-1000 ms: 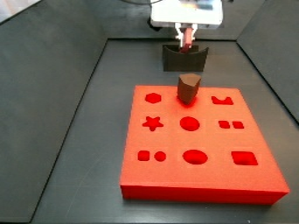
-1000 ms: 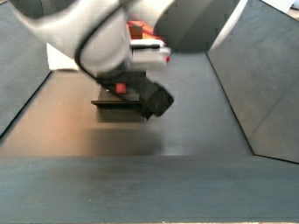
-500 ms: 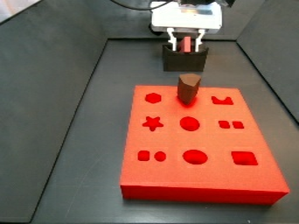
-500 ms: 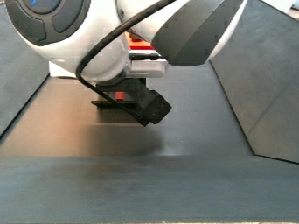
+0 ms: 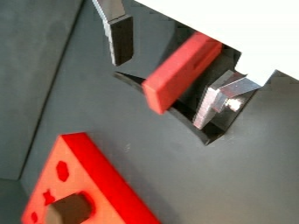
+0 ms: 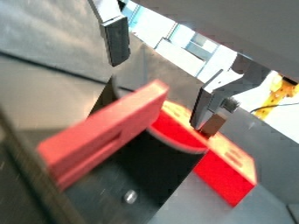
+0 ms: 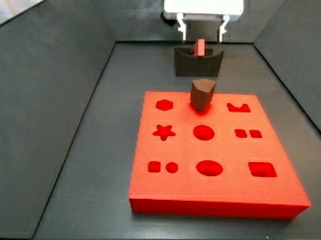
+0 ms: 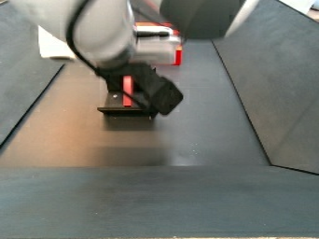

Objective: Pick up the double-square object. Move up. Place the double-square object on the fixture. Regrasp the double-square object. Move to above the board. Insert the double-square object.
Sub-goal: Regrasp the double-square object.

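Note:
The double-square object (image 7: 201, 47), a small flat red block, stands on edge in the notch of the dark fixture (image 7: 198, 66) at the far end of the floor. My gripper (image 7: 202, 34) hangs just above it, open, with a finger on each side of the block's top. In both wrist views the block (image 5: 181, 70) (image 6: 100, 144) lies between the fingers (image 5: 121, 39) (image 6: 114, 39) with a gap showing. The red board (image 7: 213, 150) lies nearer, in front of the fixture. In a side view the arm hides much of the fixture (image 8: 125, 111).
A brown upright peg (image 7: 202, 94) with a slanted top stands in the board's far row of holes, close in front of the fixture. Dark sloping walls bound the floor left and right. The board also shows in both wrist views (image 5: 87, 179) (image 6: 225, 162).
The fingers have spread apart and let go of the block, and the gripper has risen a little. The block stays standing in the fixture.

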Controlling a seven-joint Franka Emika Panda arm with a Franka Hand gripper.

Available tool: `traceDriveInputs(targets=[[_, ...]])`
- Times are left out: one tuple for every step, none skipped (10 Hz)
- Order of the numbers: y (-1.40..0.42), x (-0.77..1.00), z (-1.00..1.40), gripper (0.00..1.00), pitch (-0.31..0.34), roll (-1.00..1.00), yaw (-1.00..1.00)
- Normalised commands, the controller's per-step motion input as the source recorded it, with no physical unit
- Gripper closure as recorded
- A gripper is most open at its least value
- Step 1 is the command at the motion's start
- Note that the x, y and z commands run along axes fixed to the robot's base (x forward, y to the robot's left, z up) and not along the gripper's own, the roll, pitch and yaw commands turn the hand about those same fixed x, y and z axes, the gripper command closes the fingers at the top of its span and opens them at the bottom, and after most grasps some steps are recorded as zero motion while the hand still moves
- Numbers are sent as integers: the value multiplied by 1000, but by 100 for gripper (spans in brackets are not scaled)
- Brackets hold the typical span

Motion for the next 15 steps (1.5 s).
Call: traceDriveInputs(targets=[[2,-41,897,0,49,63,-16],[1,-39,783,0,52,62,-17],[2,-34,486,0,48,55,-22],[5,-32,306,0,45,51,-24],[-875,-127,982,0,49,1000,44],[-827,-109,814,0,45,1000,44],[-700,-119,655,0,35,1000,43],[-544,-121,465,0,27,1000,42],[-384,-97,251,0,24,1000,42],[-215,-63,72,0,22,1000,41],[-41,-28,39,0,23,1000,42],[-14,-22,31,0,23,1000,42],[-24,-27,9,0,20,1000,42],[-24,-41,16,0,13,1000,42],[-25,-49,21,0,8,1000,42]])
